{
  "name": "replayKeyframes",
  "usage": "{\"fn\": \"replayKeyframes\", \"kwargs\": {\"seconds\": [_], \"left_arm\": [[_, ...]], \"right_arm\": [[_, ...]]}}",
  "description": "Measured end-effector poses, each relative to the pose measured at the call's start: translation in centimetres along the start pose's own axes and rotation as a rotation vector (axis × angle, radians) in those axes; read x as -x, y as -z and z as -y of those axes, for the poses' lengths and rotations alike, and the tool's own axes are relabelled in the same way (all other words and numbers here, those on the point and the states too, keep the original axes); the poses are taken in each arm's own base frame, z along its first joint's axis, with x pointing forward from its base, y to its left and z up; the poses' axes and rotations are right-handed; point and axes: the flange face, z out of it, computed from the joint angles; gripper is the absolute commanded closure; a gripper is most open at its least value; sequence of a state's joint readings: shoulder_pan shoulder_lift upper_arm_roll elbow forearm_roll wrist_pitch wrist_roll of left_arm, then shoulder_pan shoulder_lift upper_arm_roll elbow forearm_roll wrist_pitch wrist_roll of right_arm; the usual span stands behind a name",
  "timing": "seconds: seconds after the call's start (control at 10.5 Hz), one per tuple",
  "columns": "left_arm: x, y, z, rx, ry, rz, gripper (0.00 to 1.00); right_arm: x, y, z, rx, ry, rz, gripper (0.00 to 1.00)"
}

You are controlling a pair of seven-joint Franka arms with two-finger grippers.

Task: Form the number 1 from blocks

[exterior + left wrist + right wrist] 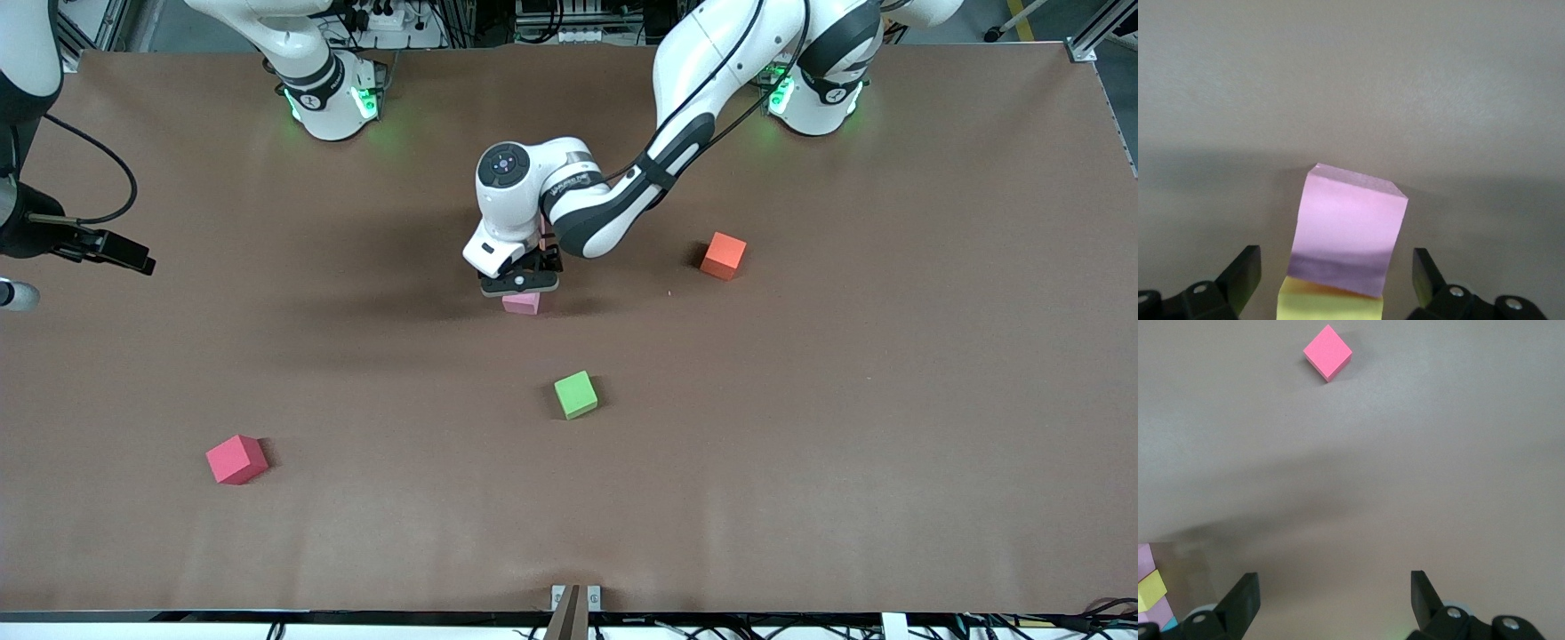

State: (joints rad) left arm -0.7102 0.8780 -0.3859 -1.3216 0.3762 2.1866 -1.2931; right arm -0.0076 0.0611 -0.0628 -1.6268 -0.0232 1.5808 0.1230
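Blocks near the table's middle, in a row running away from the front camera and largely hidden there by the left arm. The pink block [521, 303] [1348, 230] at the row's nearer end shows below the left gripper [520, 283] [1337, 280]; in the left wrist view it touches a yellow block [1328, 305] and lies between the spread fingers [1241, 275], which stand apart from both its sides and hold nothing. The right wrist view shows part of the row at its edge: pink, yellow [1151, 588], pink, with a sliver of light blue [1170, 624].

The right gripper [1335, 597] hangs wide open and empty over bare table [800, 444] toward the right arm's end; the arm waits.

Loose cubes: red [236, 459] [1328, 352], nearest the front camera, toward the right arm's end; green [576, 395], nearer the camera than the row; orange [723, 255], toward the left arm's end.
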Motion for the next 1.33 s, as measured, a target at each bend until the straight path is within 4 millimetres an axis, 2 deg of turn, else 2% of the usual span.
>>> {"fn": "replayKeyframes", "kwargs": {"seconds": [0.19, 0.29, 0.38, 0.48, 0.67, 0.76, 0.86, 0.95, 1.33], "left_arm": [[-1.0, 3.0, 0.5, -0.031, 0.031, -0.016, 0.00], [-2.9, 5.2, 1.5, -0.045, 0.083, -0.034, 0.00], [-6.3, 8.3, 3.7, -0.061, 0.147, -0.057, 0.00], [-10.4, 11.8, 6.8, -0.075, 0.220, -0.079, 0.00], [-18.7, 18.3, 14.9, -0.075, 0.353, -0.121, 0.00], [-21.6, 20.2, 18.5, -0.074, 0.379, -0.131, 0.00], [-23.6, 21.2, 21.4, -0.086, 0.384, -0.132, 0.00], [-24.9, 21.5, 23.7, -0.111, 0.361, -0.119, 0.00], [-26.4, 21.4, 29.8, -0.185, 0.254, 0.012, 0.00]], "right_arm": [[0.0, 0.0, 0.0, 0.000, 0.000, 0.000, 0.00], [0.0, 0.0, 0.0, 0.000, 0.001, 0.000, 0.00], [0.0, 0.0, 0.1, 0.000, 0.001, 0.000, 0.00], [0.0, 0.0, 0.1, 0.000, 0.001, -0.001, 0.00], [0.0, 0.1, 0.1, 0.000, 0.001, -0.005, 0.00], [0.0, 0.2, 0.1, -0.001, 0.002, -0.007, 0.00], [-0.1, 0.3, 0.1, -0.001, 0.002, -0.010, 0.00], [-0.1, 0.5, 0.2, -0.002, 0.006, -0.015, 0.00], [-0.2, 1.7, 0.1, -0.001, 0.064, -0.046, 0.00]]}}
